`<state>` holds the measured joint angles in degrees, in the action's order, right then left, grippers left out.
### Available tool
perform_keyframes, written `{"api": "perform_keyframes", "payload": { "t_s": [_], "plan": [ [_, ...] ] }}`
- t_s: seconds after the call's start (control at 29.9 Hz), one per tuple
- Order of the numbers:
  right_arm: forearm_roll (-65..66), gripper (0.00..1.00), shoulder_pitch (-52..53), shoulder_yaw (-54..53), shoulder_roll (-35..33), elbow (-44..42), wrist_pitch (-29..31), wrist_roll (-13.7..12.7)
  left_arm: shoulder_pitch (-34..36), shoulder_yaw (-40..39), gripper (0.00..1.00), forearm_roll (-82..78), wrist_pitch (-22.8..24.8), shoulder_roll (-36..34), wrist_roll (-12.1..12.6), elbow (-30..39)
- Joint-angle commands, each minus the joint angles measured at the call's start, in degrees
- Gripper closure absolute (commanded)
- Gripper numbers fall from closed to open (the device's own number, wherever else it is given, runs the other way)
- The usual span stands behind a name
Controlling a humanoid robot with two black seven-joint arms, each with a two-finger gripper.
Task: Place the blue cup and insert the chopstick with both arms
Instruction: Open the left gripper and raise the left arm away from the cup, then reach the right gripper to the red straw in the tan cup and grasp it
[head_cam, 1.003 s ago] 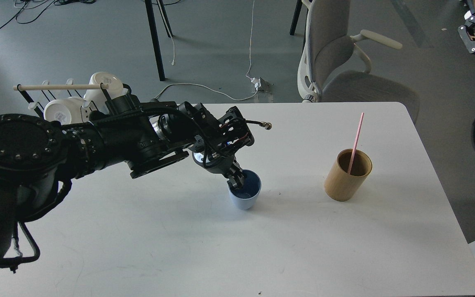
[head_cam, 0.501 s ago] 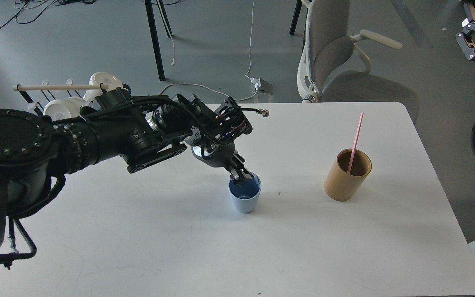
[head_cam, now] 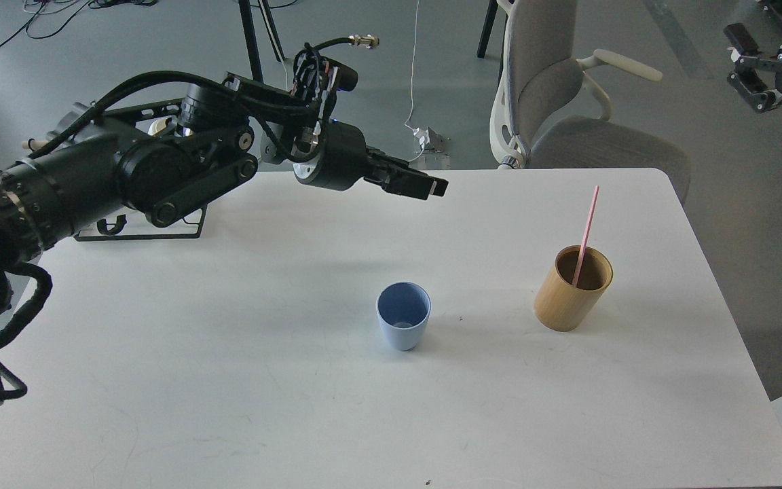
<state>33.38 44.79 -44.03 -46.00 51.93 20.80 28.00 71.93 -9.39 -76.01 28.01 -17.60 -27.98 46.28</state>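
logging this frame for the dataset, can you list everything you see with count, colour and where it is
blue cup: 1, light blue, upright on the table near its middle, nothing in it
bamboo holder: 1, tan, upright on the table to the right of the cup
chopstick: 1, pink, standing tilted in the bamboo holder
table: 1, white, fills most of the view
office chair: 1, grey and white, behind the table's far edge
power strip with cables: 1, white, on the floor behind the table
black frame: 1, at the table's far left edge, mostly hidden by the arm
left gripper: 1, black, raised above the table's far side, holding nothing
right gripper: partly in view at the top right corner
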Motion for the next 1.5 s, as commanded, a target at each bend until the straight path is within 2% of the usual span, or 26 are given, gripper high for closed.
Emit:
{"api": "perform_keyframes", "payload": {
  "t_s": [0.0,0.1,0.2,0.33,0.43,0.6,0.74,0.9,0.94,1.14,1.24,1.47],
  "plan": [
    [20.54,0.01,-1.10,0.61,-3.12,6.49,-8.39,0.00,-6.61,-10.62,0.08,11.21,-0.01,-4.36,-0.02,1.88],
    [32.07,0.01,-5.92,2.54,-6.29,13.35,-17.78,0.00,-13.72,-19.93,0.08,19.81,-0.01,-6.48,-0.02,4.25],
    [35.08,0.01,-9.80,7.19,-6.91,15.92,-26.66,0.00,-19.62,-28.47,0.07,27.56,-0.01,-6.31,-0.02,6.10],
    [35.44,0.02,-10.77,15.54,-4.99,13.82,-32.13,0.00,-23.67,-30.60,0.07,28.98,-0.01,-5.78,-0.02,8.65],
    [35.53,0.06,-10.86,17.75,0.10,11.44,-32.75,0.00,-25.08,-30.60,0.06,28.98,-0.01,-5.69,-0.02,9.88],
    [37.81,0.10,-11.39,19.51,4.77,9.16,-32.76,0.00,-25.26,-30.86,0.06,28.98,-0.01,-5.25,-0.02,10.15],
    [41.23,0.20,-10.77,21.09,8.55,5.38,-32.76,0.00,-25.26,-30.95,0.06,28.98,-0.01,-5.16,-0.02,10.15],
    [42.38,0.60,-10.77,21.80,9.35,4.93,-32.76,0.00,-25.61,-30.78,0.06,29.07,-0.01,-5.07,-0.02,10.06],
    [42.38,0.64,-10.77,21.88,9.35,4.93,-32.76,0.00,-25.61,-30.69,0.06,29.07,-0.01,-5.07,-0.02,10.15],
    [42.47,0.73,-10.68,21.97,9.00,5.02,-32.76,0.00,-25.70,-30.60,0.06,29.25,-0.01,-4.37,-0.02,10.06],
    [42.47,0.82,-10.68,21.97,8.73,5.11,-32.76,0.00,-25.70,-30.60,0.06,29.25,-0.01,-4.37,-0.02,10.06],
    [42.47,0.90,-10.68,21.97,8.65,5.02,-32.76,0.00,-25.79,-30.60,0.06,29.34,-0.01,-4.37,-0.02,9.97]
  ]
}}
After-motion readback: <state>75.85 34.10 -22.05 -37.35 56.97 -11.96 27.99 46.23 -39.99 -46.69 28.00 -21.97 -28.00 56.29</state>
